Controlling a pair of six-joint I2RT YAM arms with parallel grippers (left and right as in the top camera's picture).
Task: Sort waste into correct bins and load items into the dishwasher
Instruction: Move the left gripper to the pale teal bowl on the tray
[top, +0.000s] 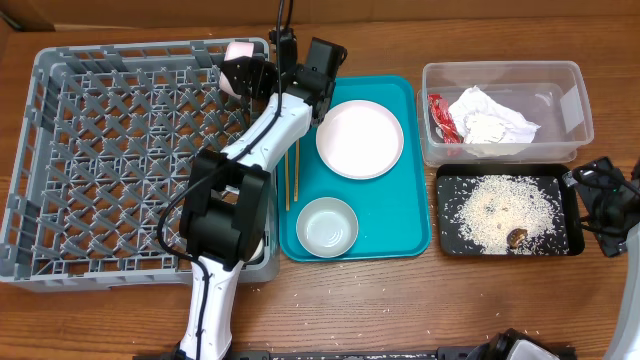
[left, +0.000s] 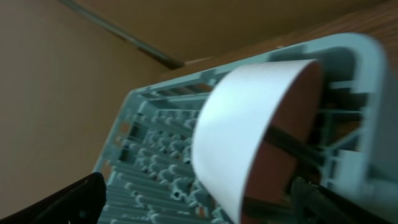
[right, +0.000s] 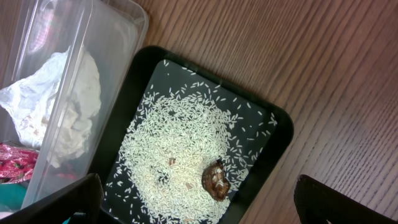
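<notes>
The left jaws (left: 198, 186) stand spread wide at the far right corner of the grey dish rack (top: 120, 150). The small white cup (left: 249, 130) sits tilted between them, over the rack's corner. I cannot tell whether either finger touches it.

The right jaws (right: 199, 186) are spread too, holding nothing, and hang over the right end of the black tray (right: 283, 134). Rice (right: 180, 143) is scattered across that tray, with a brown lump (right: 215, 180) in it.

Just behind it, the clear tub (top: 570, 75) holds the white napkin (top: 490, 118) and the red wrapper (top: 440, 112). Between the rack and the bins, a teal tray (top: 400, 235) on the table (top: 400, 310) carries the plate (top: 360, 138), one bowl (top: 327, 226) and the chopsticks (top: 293, 180) along its left edge.
</notes>
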